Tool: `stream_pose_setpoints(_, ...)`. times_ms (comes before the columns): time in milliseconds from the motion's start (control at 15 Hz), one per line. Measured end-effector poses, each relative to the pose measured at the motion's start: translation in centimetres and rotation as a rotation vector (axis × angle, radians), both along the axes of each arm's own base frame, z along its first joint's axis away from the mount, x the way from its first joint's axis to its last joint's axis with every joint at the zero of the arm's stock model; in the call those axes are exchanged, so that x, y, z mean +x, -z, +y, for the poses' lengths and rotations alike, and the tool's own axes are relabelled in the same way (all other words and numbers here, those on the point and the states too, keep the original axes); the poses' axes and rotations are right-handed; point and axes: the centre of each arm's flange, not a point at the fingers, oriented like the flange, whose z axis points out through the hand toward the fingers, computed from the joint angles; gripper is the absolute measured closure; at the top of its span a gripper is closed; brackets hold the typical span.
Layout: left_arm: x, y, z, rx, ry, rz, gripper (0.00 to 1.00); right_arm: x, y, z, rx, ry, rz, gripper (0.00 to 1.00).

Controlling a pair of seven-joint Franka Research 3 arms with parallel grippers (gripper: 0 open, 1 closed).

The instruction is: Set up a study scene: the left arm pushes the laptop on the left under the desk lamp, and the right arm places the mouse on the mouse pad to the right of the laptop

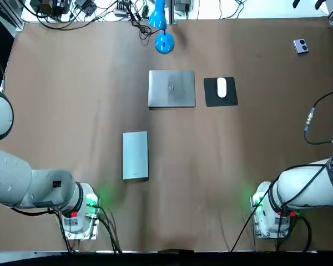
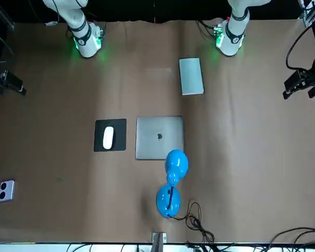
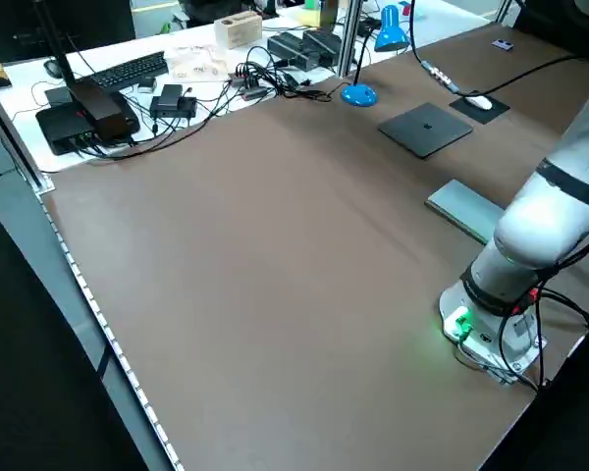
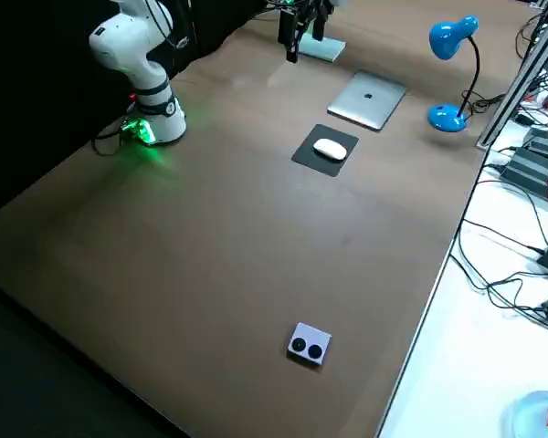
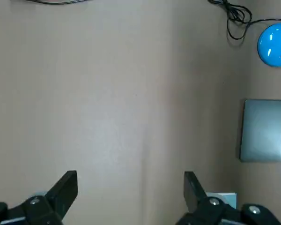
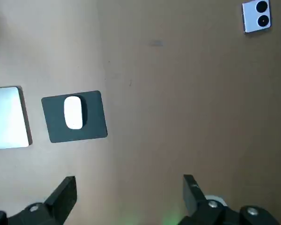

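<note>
Top view shows the closed silver laptop (image 1: 171, 88) lying flat on the brown tabletop (image 1: 72, 111), lid up. Its long axis runs side to side across the robot's front. The blue desk lamp (image 1: 164, 43) stands just beyond its far edge, and in the front view the lamp's head hangs over that edge.

Just to the laptop's right, a little apart from it, lies the black mouse pad (image 1: 211, 97), turned very slightly off square. The white mouse (image 1: 221, 87) rests on it near the middle. The mouse's long axis points away from the robot, at right angles to the laptop's.

The left gripper (image 5: 129, 182) hangs above bare tabletop at the robot's far left, its fingers spread wide with nothing between them. From it, the laptop lies forward and off to the right, well apart. A flat grey slab (image 1: 135, 155) lies to the gripper's right, nearer than the laptop, with its long axis running front to back.

The right gripper (image 6: 129, 182) hangs at the robot's far right, fingers likewise apart and holding nothing. The mouse and pad lie forward and to its left, well apart from it. A small silver box with two dark round buttons (image 6: 256, 15) sits farther forward of it, near the tabletop's far right corner.
</note>
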Motion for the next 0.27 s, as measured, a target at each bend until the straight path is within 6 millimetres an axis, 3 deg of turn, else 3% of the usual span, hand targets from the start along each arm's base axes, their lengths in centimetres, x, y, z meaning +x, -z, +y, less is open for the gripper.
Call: stream_pose_setpoints(267,0.01,-0.01,0.11,0.0,-0.002,-0.001,0.0,0.0,0.0,0.04,0.003,-0.001,0.0,0.0)
